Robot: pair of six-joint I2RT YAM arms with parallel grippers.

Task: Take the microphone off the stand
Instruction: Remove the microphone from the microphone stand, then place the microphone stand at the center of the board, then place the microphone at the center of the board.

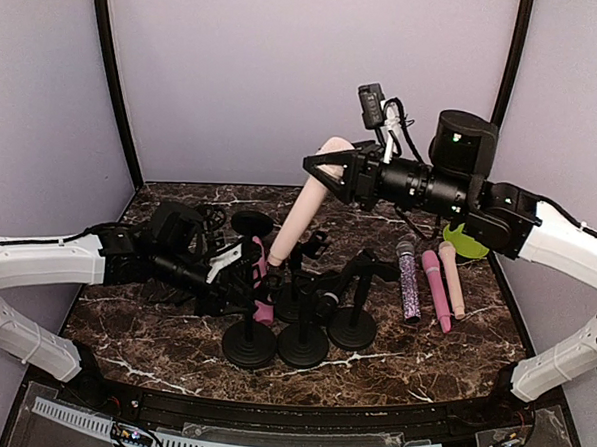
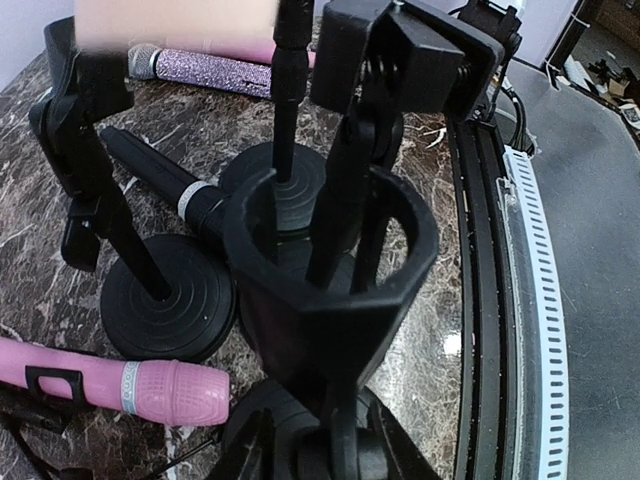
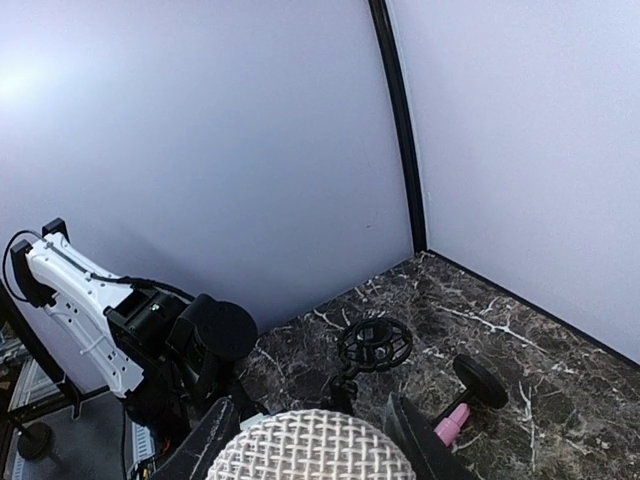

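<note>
A beige microphone (image 1: 305,204) hangs tilted above the table, and my right gripper (image 1: 326,167) is shut on its mesh head (image 3: 310,445), one finger on each side. Its tail points down toward the stands. In the left wrist view its body is a blurred beige bar (image 2: 175,25) at the top. The ring clip of the nearest black stand (image 2: 330,250) is empty, with only poles showing through it. My left gripper (image 2: 322,442) is low at that stand (image 1: 249,343), its fingers (image 2: 252,445) opening around the stem below the clip.
Three more black stands (image 1: 302,342) (image 1: 353,327) crowd beside it. A pink microphone (image 2: 150,385) and a black one (image 2: 165,180) lie among the bases. Sparkly (image 1: 409,281), pink (image 1: 436,289) and beige (image 1: 452,277) microphones lie at right. A shock mount (image 3: 375,343) stands at the back.
</note>
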